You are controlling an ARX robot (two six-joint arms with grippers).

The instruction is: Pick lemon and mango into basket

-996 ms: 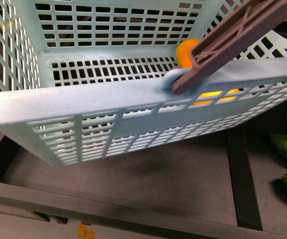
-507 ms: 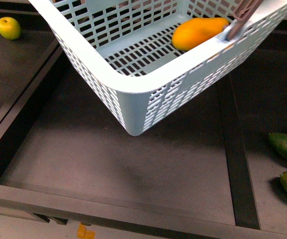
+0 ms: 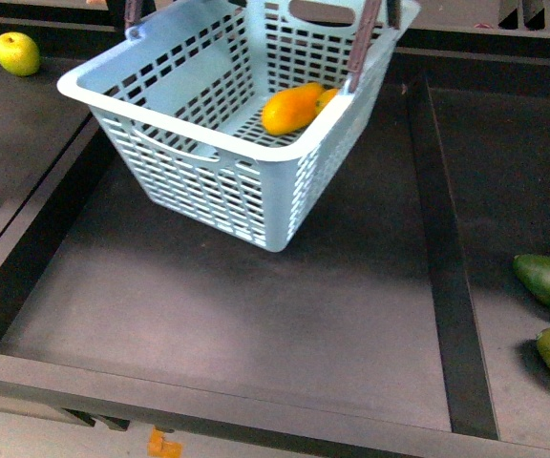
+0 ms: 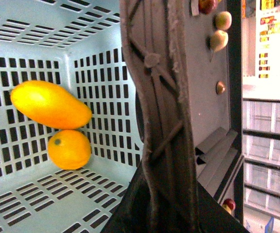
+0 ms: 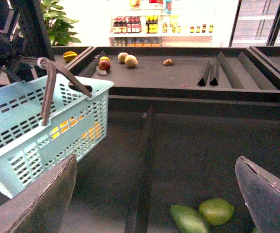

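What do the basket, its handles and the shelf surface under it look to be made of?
The basket looks like moulded light teal plastic: smooth, slightly glossy, with regular slotted walls. Its handles appear to be brown-grey plastic with a matte finish, cross-ribbed, with frayed moulding edges. The shelf surface looks like a dark matte mat or coated board; rubber or felt cannot be told apart.

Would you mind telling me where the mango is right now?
The mango lies inside the basket, on its slotted floor near the far right wall in the front view, touching a rounder orange fruit.
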